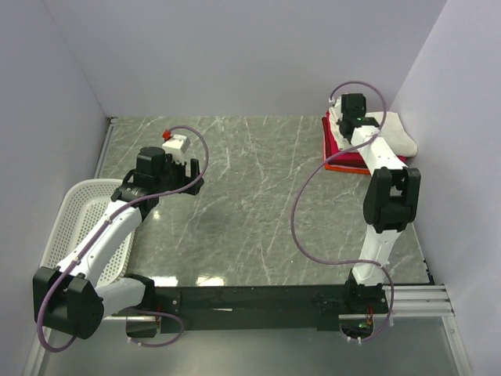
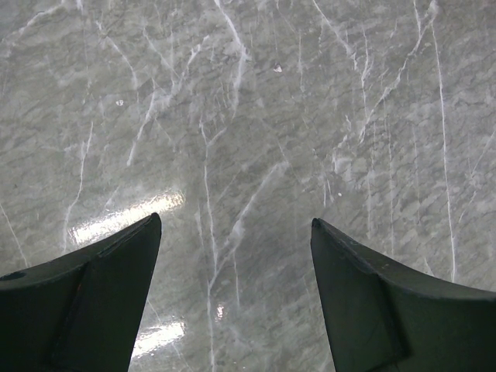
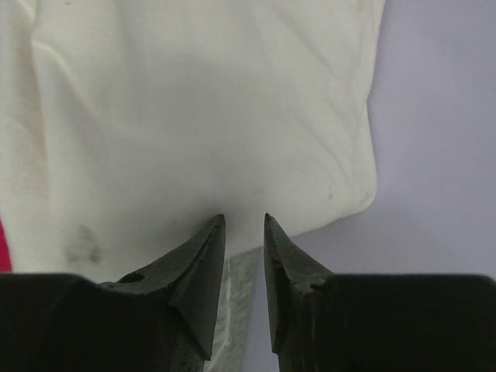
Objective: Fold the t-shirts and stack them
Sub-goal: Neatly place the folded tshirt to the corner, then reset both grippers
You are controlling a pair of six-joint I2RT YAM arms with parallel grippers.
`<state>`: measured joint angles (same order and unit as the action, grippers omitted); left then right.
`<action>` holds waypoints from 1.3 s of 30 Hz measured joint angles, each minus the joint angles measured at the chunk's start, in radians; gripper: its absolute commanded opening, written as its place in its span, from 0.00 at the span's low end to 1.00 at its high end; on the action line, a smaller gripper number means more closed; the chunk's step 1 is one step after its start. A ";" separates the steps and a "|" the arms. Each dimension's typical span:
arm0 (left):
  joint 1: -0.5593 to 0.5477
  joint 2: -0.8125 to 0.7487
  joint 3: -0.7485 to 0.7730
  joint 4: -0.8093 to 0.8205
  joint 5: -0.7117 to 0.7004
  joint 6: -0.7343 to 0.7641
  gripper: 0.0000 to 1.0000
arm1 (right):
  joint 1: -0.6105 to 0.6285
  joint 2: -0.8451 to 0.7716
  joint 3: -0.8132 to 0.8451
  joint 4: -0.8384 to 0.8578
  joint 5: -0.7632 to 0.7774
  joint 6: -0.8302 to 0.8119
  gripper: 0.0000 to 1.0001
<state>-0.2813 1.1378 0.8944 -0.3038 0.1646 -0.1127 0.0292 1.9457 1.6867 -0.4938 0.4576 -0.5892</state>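
Stacking is judged in hand, with the cream-white t-shirt [image 3: 201, 108] met just ahead of the narrow-set right claw [image 3: 243, 218], so gentle smoothing is called for.

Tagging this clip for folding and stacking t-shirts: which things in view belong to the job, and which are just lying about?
Belongs to the job: cream-white t-shirt on top, crimson-pink t-shirt under it, orange-red t-shirt at the bottom; right gripper at the top shirt's edge.
Lying about: white perforated basket, far left.
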 measured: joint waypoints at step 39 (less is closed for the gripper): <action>0.216 -0.309 -0.119 0.127 -0.156 -0.201 0.99 | -0.010 -1.168 -0.630 0.187 -0.393 0.558 1.00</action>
<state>-0.0650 0.8288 0.7750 -0.1768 0.0082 -0.3134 0.0196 0.7780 1.0569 -0.3073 0.0647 -0.0311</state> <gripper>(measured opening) 0.995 0.997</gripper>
